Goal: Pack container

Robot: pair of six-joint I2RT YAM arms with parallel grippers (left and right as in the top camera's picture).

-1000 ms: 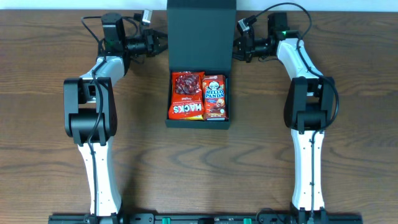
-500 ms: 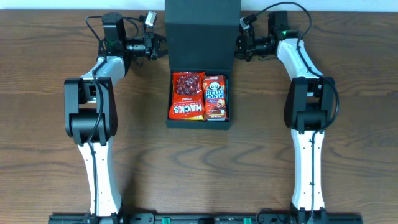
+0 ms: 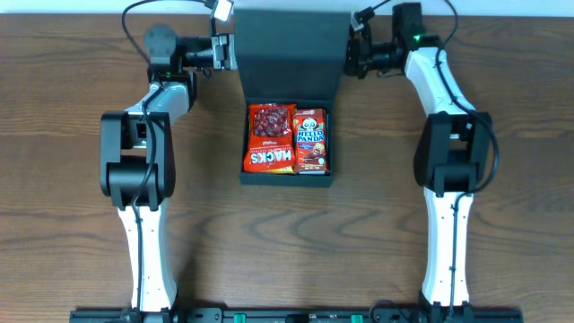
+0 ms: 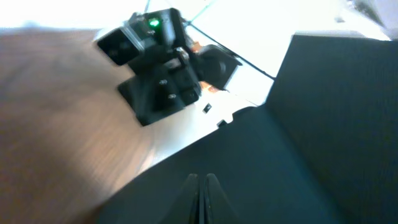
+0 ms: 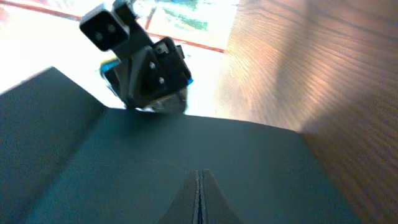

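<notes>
The container (image 3: 286,180) is a dark box in the middle of the table, open, with a red Hacks packet (image 3: 271,137) and a Hello Panda box (image 3: 310,139) side by side in its tray. Its flap lid (image 3: 291,54) stands raised behind the tray. My left gripper (image 3: 231,52) is shut, with its tips against the lid's left edge. My right gripper (image 3: 350,56) is shut, against the lid's right edge. In the left wrist view the shut fingers (image 4: 200,180) lie on the dark lid (image 4: 298,155). The right wrist view shows the same, with shut fingers (image 5: 199,175) on the lid (image 5: 143,162).
Brown wood table (image 3: 72,224) lies all around the box. The table's back edge runs just behind the lid. Each wrist view shows the other arm's gripper across the lid: the right one (image 4: 165,68) and the left one (image 5: 140,62).
Both grippers have moved up at the lid's side edges. The lid has tilted up, its far edge now showing inside the overhead view.
</notes>
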